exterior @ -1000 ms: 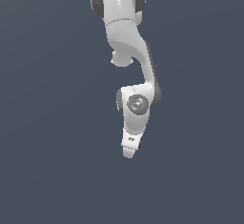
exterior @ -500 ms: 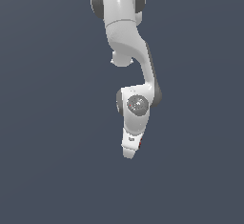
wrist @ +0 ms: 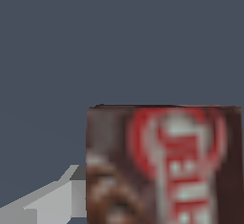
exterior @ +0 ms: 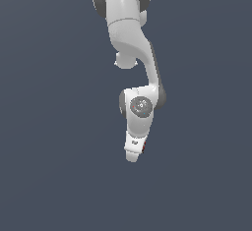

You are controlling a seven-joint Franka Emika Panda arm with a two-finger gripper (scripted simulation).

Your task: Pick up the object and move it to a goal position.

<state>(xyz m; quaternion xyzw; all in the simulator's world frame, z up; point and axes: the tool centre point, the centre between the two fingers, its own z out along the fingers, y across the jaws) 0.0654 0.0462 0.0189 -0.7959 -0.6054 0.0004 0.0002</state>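
Plain slate-grey backdrop on all sides, no surface edge to be made out. White arm point(exterior: 129, 38) hanging down from the top of the exterior view, gripper point(exterior: 132, 155) pointing downward at its lower end. Small red sliver of the object point(exterior: 144, 146) peeking out on the exterior view's right of the gripper. Wrist view: dark brown box point(wrist: 162, 166) with blurred red and white label close up, one grey finger point(wrist: 52, 200) touching its side. Other finger hidden; grip cannot be told for sure.
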